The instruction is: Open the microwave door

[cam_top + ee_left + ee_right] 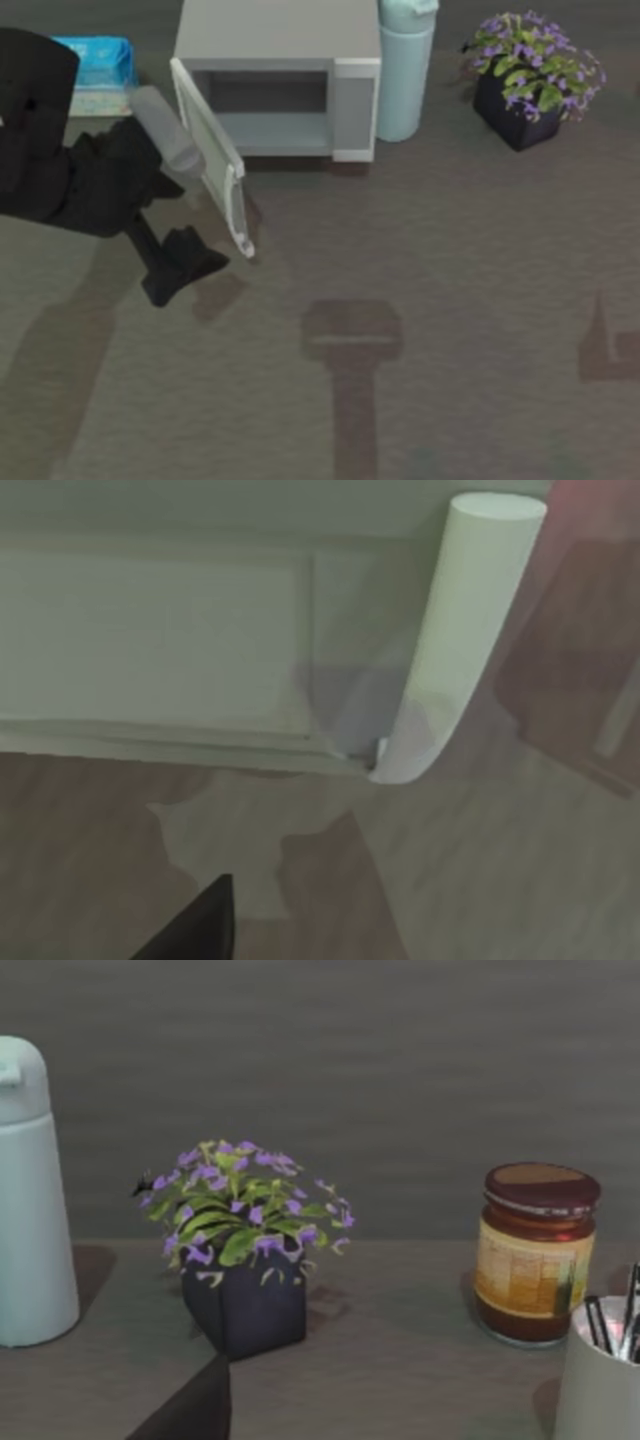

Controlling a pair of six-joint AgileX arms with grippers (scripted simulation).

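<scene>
Looking for print first, I can read none: the jar (537,1253) in my right wrist view wears a yellow label with dark marks too small to make out, and the blue packet (96,62) at the table's far left shows only pale smudges.

Nearest me in the top view, my left gripper (183,265) hangs just beside the free edge of the microwave door (210,150), on the door's left. Whether its fingers are spread or closed I cannot tell; from above they merge into one dark shape, and my left wrist view catches only one dark fingertip (205,928) at the frame's edge. That view does give what the top one lacks: the door's silver bar handle (455,640) up close, a pale cylinder curving into the door's edge, apart from the fingertip.

The door stands swung wide, angled out toward me from its hinge on the left of the microwave (278,75), which sits at the far middle of the table (450,300) with its cavity exposed and its grey control panel (355,108) on the right.

Touching the microwave's right side is a pale blue bottle (405,70), cut off at the top. Farther right sits a potted purple plant (530,80).

My right gripper is outside the top view; its wrist camera shows only a dark tip (195,1410), so its fingers' state is unclear. Only that view shows the jar and a cup of pens (600,1380), cropped at the corner.
</scene>
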